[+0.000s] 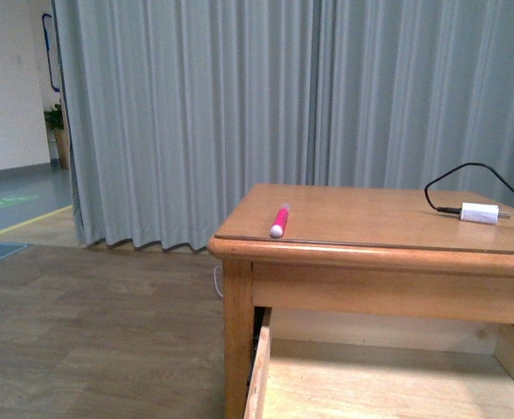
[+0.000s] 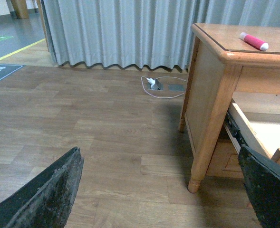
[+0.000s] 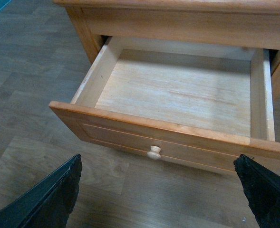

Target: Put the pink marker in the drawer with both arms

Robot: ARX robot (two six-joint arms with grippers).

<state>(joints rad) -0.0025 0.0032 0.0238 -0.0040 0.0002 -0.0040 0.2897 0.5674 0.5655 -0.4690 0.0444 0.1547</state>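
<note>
The pink marker (image 1: 280,220) lies on the wooden cabinet's top near its front left corner, pale cap end toward the camera; it also shows in the left wrist view as the marker (image 2: 253,41). The drawer (image 3: 178,90) is pulled out and its pale plywood inside holds nothing; the round knob (image 3: 154,152) sits on its front panel. My right gripper (image 3: 161,199) hangs open in front of and above the knob, apart from it. Low beside the cabinet's left leg, my left gripper (image 2: 161,190) is open over the floor. Neither arm shows in the front view.
A white plug (image 1: 479,213) with a black cable lies on the cabinet top at the right. Grey curtains (image 1: 239,105) hang behind. A white cable and a floor socket (image 2: 159,86) lie on the wood floor left of the cabinet leg (image 2: 204,147).
</note>
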